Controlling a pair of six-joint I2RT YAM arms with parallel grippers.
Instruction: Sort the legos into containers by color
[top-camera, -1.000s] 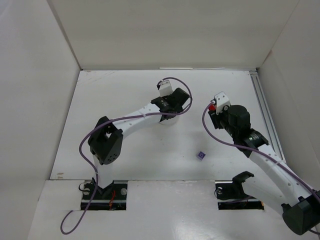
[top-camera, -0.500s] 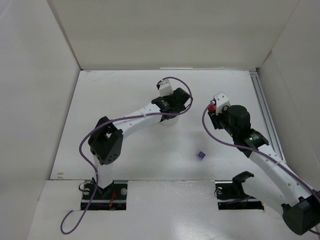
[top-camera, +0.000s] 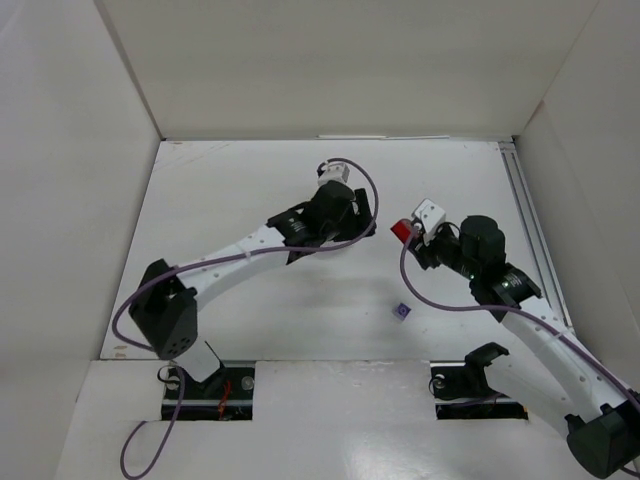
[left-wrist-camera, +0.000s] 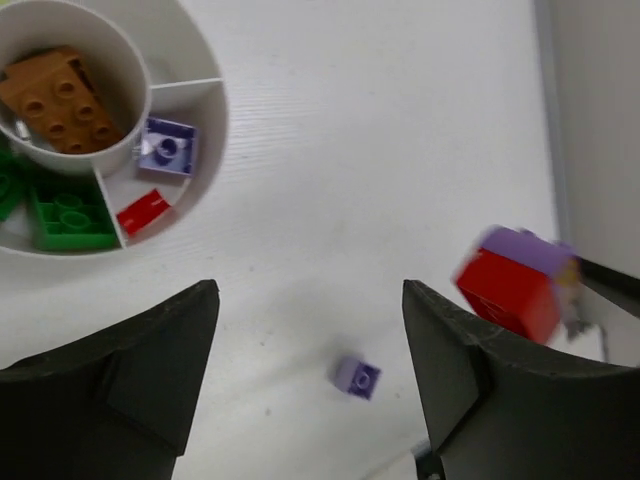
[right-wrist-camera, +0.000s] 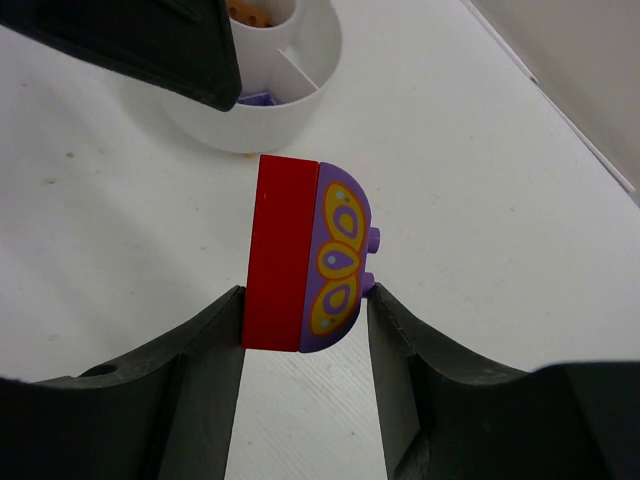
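Observation:
The white dish (left-wrist-camera: 205, 120) is at the top left of the left wrist view. Its centre well holds an orange-brown brick (left-wrist-camera: 55, 95). One wedge holds a purple brick (left-wrist-camera: 165, 145) and a red brick (left-wrist-camera: 143, 210); the neighbouring wedge holds green bricks (left-wrist-camera: 70, 215). My left gripper (left-wrist-camera: 310, 300) is open and empty above the table beside the dish. A loose purple brick (left-wrist-camera: 357, 377) lies below it, also in the top view (top-camera: 402, 311). My right gripper (right-wrist-camera: 305, 295) is shut on a red brick joined to a purple patterned piece (right-wrist-camera: 305, 265), held above the table near the dish (right-wrist-camera: 270, 100).
White walls enclose the table on three sides. In the top view my left arm (top-camera: 250, 245) stretches across the middle and hides the dish. A rail (top-camera: 530, 230) runs along the right edge.
My right gripper has moved left toward the dish with the red and purple piece. My left arm's elbow has swung down and left, and its gripper has shifted off the dish.

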